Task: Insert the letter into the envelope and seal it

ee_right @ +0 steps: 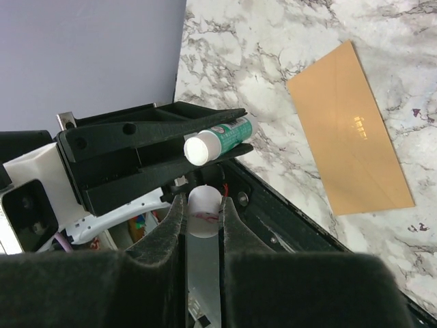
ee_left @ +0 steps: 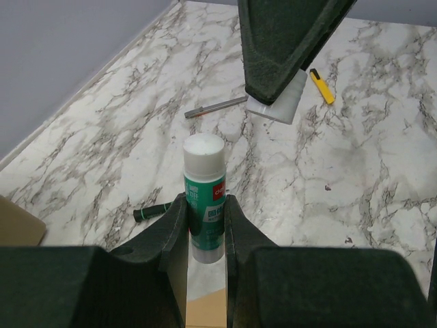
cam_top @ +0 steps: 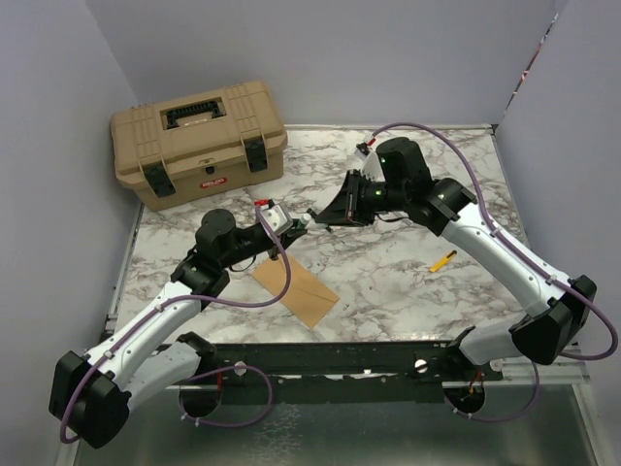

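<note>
**Two grippers, one glue stick – envelope waits below the left arm**

- Left gripper (ee_left: 205,205): fingers nearly closed, clamped on the green-labelled glue stick (ee_left: 203,188). The stick stands across the fingers, its white end pointing up.
- Right gripper (ee_right: 201,203): nearly closed, pinching a small white cap (ee_right: 203,213), probably the stick's own. It sits just beside the stick's white end, not touching it.
- Envelope (cam_top: 296,286): flat on the marble table (cam_top: 408,282), below the left gripper and toward the arm bases. Its long axis is diagonal in the top view, far-left to near-right. No raised flap shows; whether it is folded down I cannot tell.
- Letter: not visible in any view. Likely already inside, but that is a guess.
- Key relation: the left arm is much the nearer, and a brown edge shows under its fingers in the wrist view. The stick's working end faces the right gripper, not the paper, so gluing calls for tipping the left wrist down and back onto the flap area.
- Risk: a thin envelope may slide under the stick, since nothing pins it.
</note>
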### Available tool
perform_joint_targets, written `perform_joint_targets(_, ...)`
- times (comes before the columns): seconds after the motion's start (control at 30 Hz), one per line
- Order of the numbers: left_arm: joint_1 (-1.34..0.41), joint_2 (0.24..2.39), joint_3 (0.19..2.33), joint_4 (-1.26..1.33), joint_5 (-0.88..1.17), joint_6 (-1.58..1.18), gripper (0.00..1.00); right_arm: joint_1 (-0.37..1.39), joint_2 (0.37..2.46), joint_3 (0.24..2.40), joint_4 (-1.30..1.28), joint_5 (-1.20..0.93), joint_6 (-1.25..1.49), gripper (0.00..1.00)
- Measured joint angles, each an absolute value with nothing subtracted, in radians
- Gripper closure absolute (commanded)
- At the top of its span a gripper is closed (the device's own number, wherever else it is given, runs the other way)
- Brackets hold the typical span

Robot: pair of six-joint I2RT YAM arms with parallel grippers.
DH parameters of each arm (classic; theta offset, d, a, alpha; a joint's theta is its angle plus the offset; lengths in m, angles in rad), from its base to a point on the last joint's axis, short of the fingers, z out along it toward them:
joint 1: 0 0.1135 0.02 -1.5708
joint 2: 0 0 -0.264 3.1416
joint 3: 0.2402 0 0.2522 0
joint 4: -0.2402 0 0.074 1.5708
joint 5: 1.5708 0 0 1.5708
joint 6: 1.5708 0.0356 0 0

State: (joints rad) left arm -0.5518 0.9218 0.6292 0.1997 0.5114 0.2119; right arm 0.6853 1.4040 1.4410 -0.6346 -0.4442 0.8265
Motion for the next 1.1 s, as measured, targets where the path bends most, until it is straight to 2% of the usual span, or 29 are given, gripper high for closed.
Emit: perform_joint_targets(1.1,-0.579,0.916,0.630,0.191,0.554,0.234,1.00,0.685,1.478,1.489,-0.621,-0.490,0.803,1.00)
